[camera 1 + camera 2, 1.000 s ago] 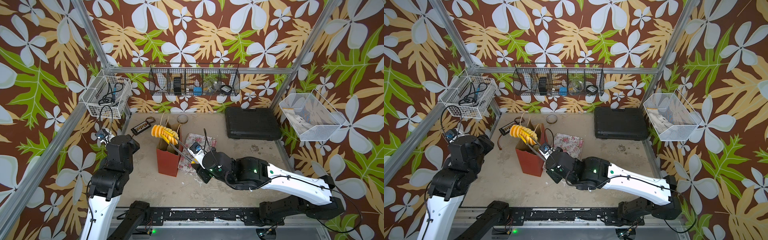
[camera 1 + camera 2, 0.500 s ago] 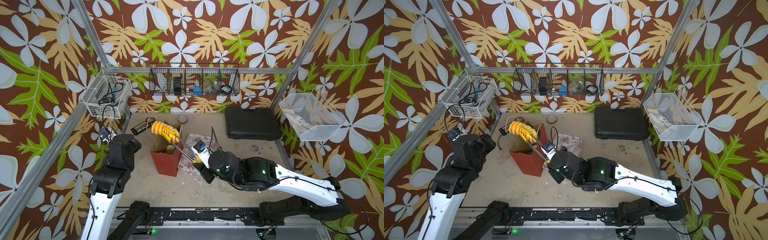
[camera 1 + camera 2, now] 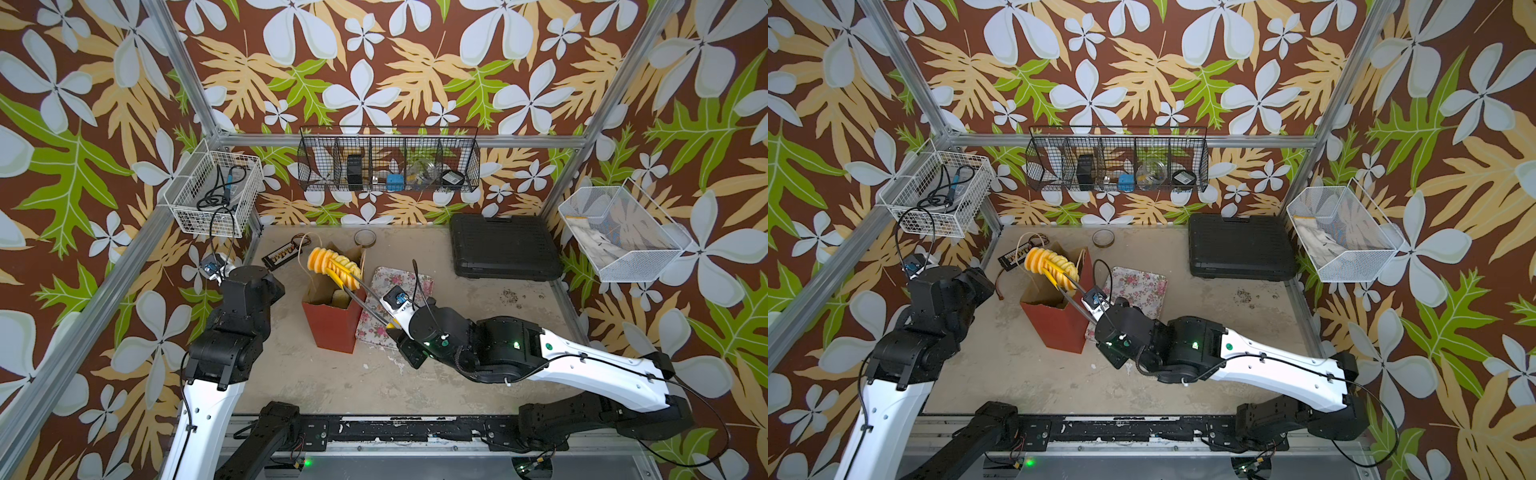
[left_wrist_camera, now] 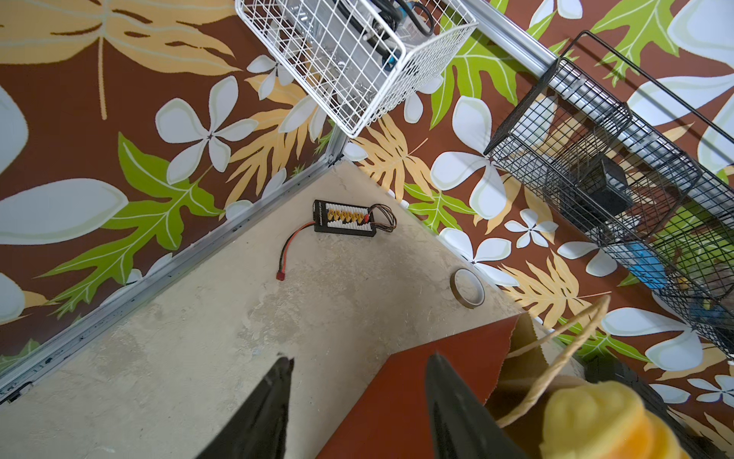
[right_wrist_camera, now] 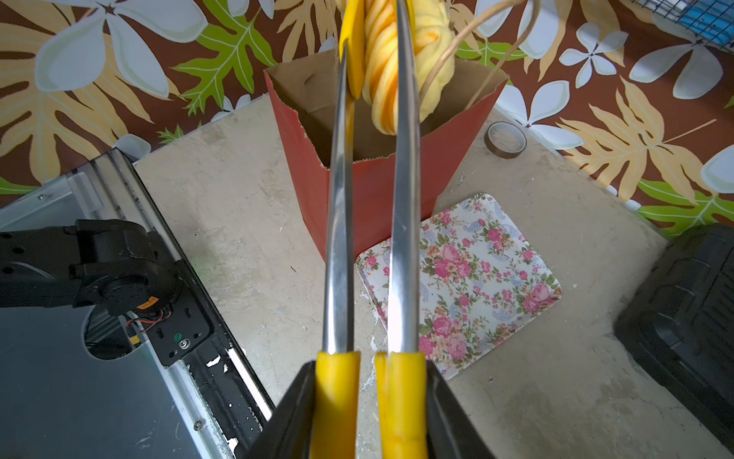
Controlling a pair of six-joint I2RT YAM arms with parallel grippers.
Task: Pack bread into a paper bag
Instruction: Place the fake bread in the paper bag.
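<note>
A tall paper bag (image 3: 332,328) (image 3: 1059,328), red outside and brown inside, stands open on the floor beside a floral tray (image 3: 384,278). My right gripper (image 5: 369,369) (image 3: 395,328) is shut on the yellow handles of metal tongs (image 5: 337,238). The tongs pinch a long ridged yellow bread loaf (image 3: 332,266) (image 3: 1050,266) (image 5: 393,59) just above the bag's mouth. Another bread piece (image 3: 340,297) lies inside the bag. My left gripper (image 4: 360,357) is open and holds nothing, with one finger over the bag's red face (image 4: 417,381).
A black case (image 3: 503,245) lies at the back right. A tape roll (image 3: 365,237) and a connector board (image 3: 282,258) lie behind the bag. Wire baskets hang on the left wall (image 3: 216,191), back wall (image 3: 386,160) and right wall (image 3: 619,232).
The bag's mouth stands wider than a second ago. The loaf in the tongs stays almost in place above it. The right arm has shifted slightly to the right.
</note>
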